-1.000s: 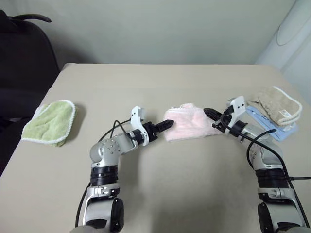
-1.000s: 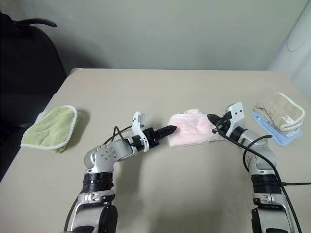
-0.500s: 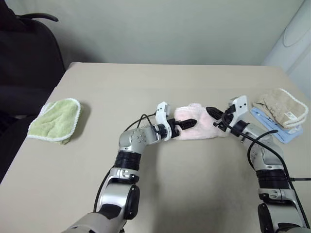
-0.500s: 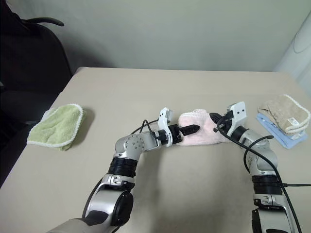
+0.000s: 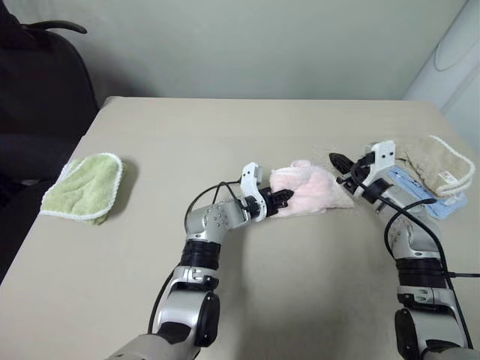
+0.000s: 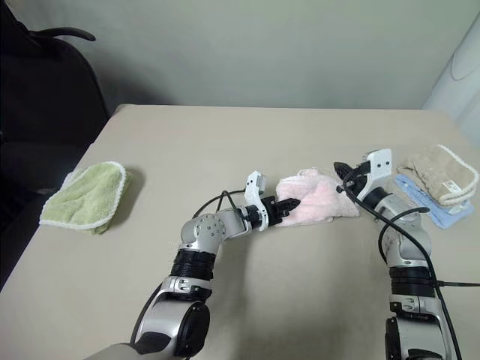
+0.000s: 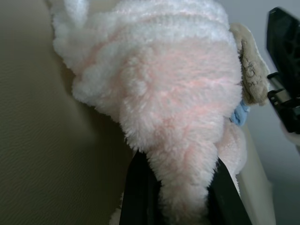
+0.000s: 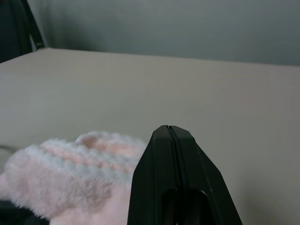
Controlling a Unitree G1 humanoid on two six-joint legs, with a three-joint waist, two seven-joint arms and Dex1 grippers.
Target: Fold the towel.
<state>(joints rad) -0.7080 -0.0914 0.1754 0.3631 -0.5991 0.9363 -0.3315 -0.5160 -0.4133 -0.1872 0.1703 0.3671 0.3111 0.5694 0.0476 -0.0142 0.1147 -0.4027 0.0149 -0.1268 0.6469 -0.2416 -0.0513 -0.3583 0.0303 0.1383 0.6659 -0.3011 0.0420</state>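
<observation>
Your left tool (image 5: 283, 198) is clenched on the left end of the towel (image 5: 311, 191) — in the left wrist view the pink pile is bunched between its two black fingers (image 7: 140, 197). The towel lies just right of centre in the head views, a rumpled pink heap on the tabletop (image 5: 225, 135), and its long axis runs left to right across the frame.

Your right tool (image 5: 339, 160) is clamped tight on nothing. Its fingers meet in a closed seam in the right wrist view, with the towel below and to the left of the tip. In the head views it hovers just beyond the towel's upper right corner, apart from the cloth.

What the coming move turns on is this: the towel stretches rightward from your left tool, and its free end lies toward the right tool. So the left arm already has its end, and the right arm is plainly the nearer one for the other end. You will likely need to open that right tool and bring it down and left onto the far edge before the cloth can be spread.

The beige towel (image 5: 439, 161) sits close behind the right arm at the right edge — mind you do not catch it.
</observation>
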